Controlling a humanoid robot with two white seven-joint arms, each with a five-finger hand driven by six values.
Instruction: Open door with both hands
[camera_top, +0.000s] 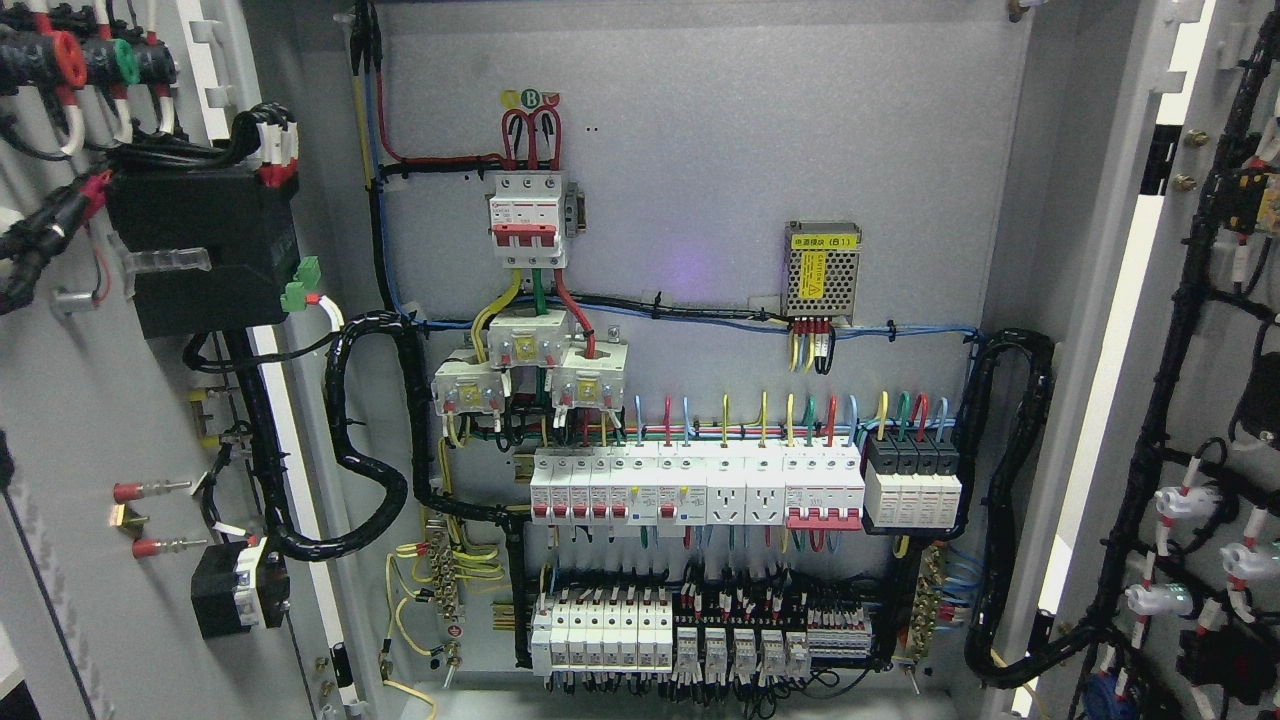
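- Both doors of the cabinet are seen swung wide: the left door (90, 420) fills the left edge of the view with its inner face exposed, and the right door (1190, 400) stands likewise at the right edge. The opening looks to be done, as far as can be judged.
- No robot arm or hand is shown anywhere in the view, so no pose can be described, and whether the fingers are apart, together or clamped on anything cannot be told.
- A risk is judged from the black cable loom (365, 440) that is looped from the left door to the back panel (700, 180); it could be strained if that door were pushed further.
- The same is judged of the cable loom on the right (1010, 500), which is run between the right door and the lower right of the cabinet.
- Exposed wiring is carried on both doors' inner faces; it could be snagged by a hand brought back in blindly.
- The breaker rows (690, 490) lie open across the lower middle of the back panel, and contact with them is to be avoided.
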